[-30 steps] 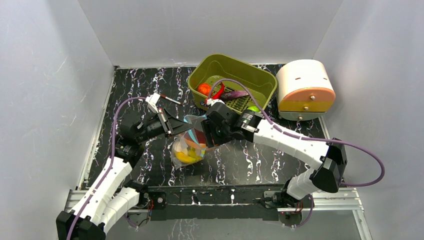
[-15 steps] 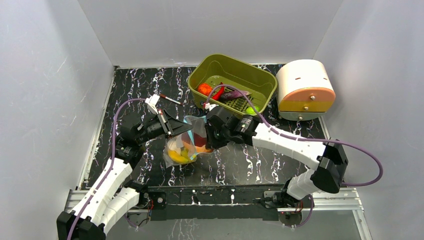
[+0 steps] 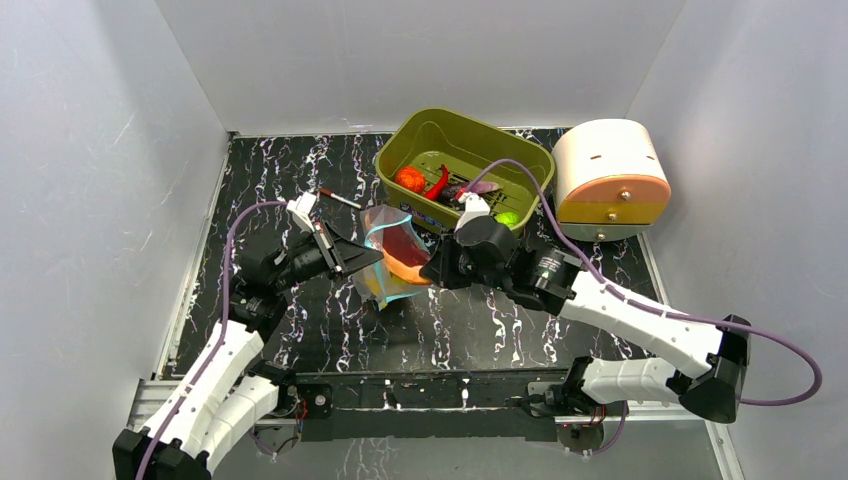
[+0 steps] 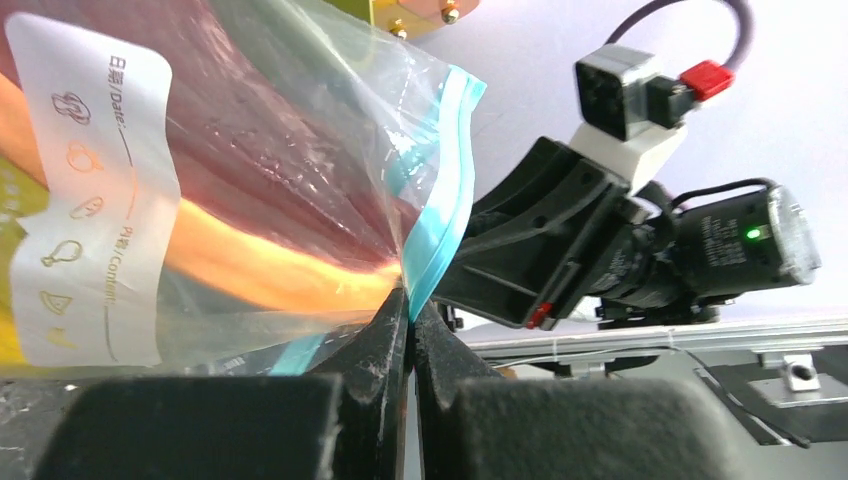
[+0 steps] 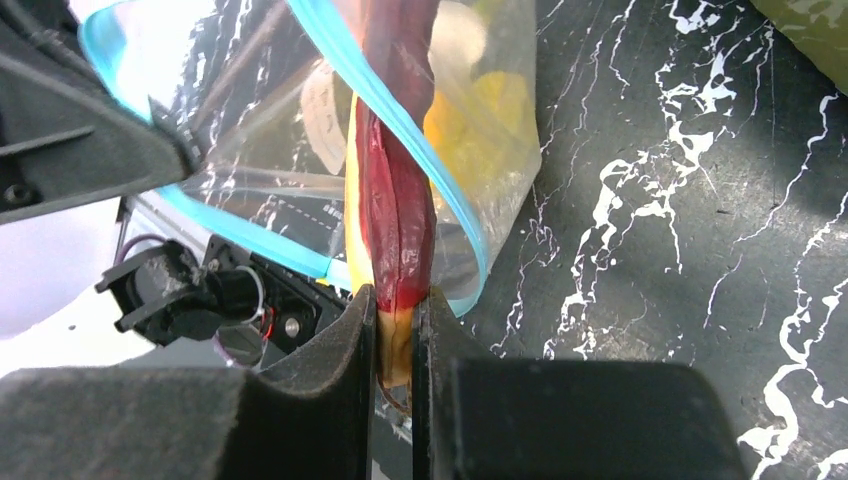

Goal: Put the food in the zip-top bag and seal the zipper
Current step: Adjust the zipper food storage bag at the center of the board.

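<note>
white walls boxed in a black marble-look table w/ white veins. seen from the top cam, the zip-top bag hung near table centre, stretched between both arms. the left gripper met it from 9 o'clock and the right gripper from 3 o'clock.

only the left wrist cam showed that the left fingers were pressed together on the teal zipper at the bag's corner. it also showed a white label and the orange edge of something dark red behind the film. the right wrist cam alone showed its fingers nipped onto the low end of a dark-red piece w/ a yellow edge. that piece ran through the bag mouth between the two teal strips. couldn't tell if it was food or folded film. a yellow banana sat deeper inside.

top cam only: the olive tub at 12-1 o'clock, just beyond the bag. it held the tomato, chili, eggplant and green fruit. a round white-orange box stood at 2 o'clock by the right wall. a thin stick lay at 11 o'clock, near the left wrist.

bare marble showed at 9-10 o'clock up to the left wall. more showed at 5 o'clock under the right forearm. the bag's far side was close to the tub rim.
</note>
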You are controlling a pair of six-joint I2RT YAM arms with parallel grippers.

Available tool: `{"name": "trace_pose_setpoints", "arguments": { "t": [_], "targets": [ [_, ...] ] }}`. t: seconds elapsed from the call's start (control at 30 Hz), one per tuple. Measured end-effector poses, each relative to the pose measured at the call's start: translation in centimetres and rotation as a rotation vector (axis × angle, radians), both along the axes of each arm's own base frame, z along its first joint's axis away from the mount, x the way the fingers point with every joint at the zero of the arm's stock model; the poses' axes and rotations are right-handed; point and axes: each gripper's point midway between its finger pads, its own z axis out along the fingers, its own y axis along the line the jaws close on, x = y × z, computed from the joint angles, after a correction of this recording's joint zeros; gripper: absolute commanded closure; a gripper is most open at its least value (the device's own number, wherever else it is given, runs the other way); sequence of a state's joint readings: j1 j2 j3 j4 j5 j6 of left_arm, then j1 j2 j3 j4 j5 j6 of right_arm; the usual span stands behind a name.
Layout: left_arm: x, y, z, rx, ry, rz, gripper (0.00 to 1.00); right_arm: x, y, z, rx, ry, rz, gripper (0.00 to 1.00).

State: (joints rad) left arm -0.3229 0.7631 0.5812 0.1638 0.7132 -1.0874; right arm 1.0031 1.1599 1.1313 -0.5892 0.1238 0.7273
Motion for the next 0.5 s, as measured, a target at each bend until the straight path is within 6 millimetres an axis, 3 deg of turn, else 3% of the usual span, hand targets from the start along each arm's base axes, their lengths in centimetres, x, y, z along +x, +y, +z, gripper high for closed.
{"name": "trace_pose_setpoints", "arguments": {
  "t": [0.23,0.4,0.5],
  "targets": [
    [0.2,-0.1,-1.6,-0.069,0.096,0.030,1.00,1.0,1.9,-2.8,-0.032,-0.035,-0.106,1.00],
    [0.1,0.0,-1.2,-0.104,0.117,0.040,1.00,1.6,4.0,-4.8,-0.083,-0.076,-0.153,1.00],
    [0.1,0.1,-0.6,-0.125,0.118,0.050,1.00,1.8,5.1,-5.6,-0.095,-0.092,-0.166,0.85]
  ]
}}
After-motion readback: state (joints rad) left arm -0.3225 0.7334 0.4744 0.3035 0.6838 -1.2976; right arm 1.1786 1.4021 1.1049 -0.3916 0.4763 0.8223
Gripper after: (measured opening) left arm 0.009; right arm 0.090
